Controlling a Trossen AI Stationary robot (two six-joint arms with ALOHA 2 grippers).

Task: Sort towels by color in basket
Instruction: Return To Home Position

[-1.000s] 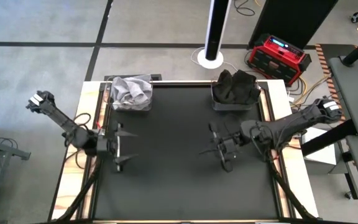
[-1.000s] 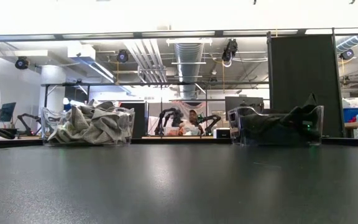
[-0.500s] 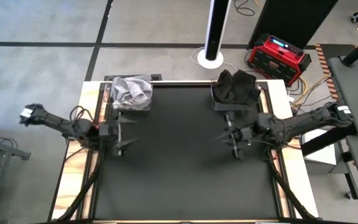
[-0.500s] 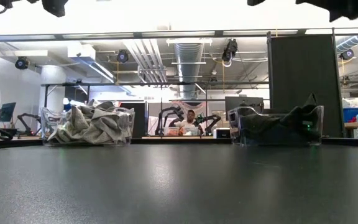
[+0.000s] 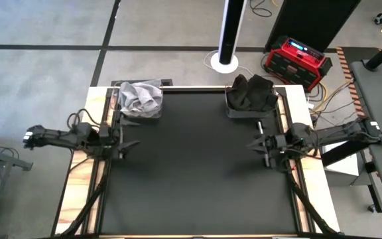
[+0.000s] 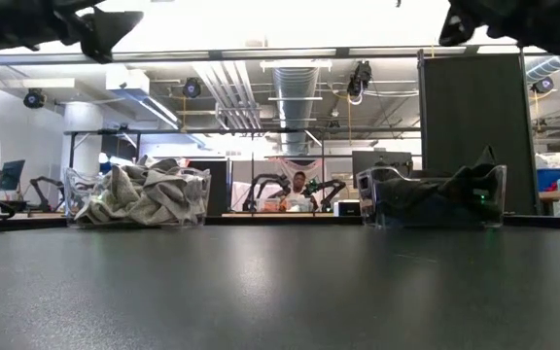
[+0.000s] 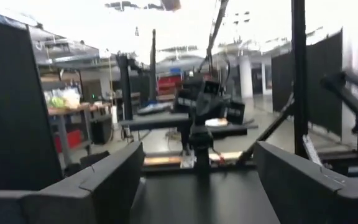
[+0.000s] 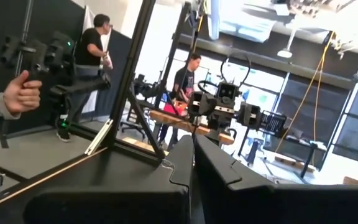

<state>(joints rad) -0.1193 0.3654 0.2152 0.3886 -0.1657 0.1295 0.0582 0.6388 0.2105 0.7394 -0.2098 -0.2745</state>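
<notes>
Light grey and white towels [image 5: 140, 97] are heaped in a clear basket [image 6: 200, 199] at the mat's far left. Black towels [image 5: 251, 91] fill a second clear basket [image 6: 497, 199] at the far right. My left gripper [image 5: 126, 138] hovers open over the mat's left edge with nothing between its fingers [image 7: 107, 180]. At the mat's right edge hangs my right gripper [image 5: 254, 143], shut and empty, as its own wrist view [image 8: 193, 168] shows. Both point level across the mat at each other, well above it.
The black mat [image 5: 191, 172] lies bare between the arms. A red box [image 5: 296, 61] and a white post [image 5: 228, 33] stand beyond the table's far edge. People [image 8: 95, 53] are in the room behind, and a hand [image 8: 18, 93] shows close by.
Both grippers have drawn back from the mat's middle and come lower: the left toward the left and far edges, the right toward the right edge. Neither has opened or shut. The towels in both baskets have kept still.
</notes>
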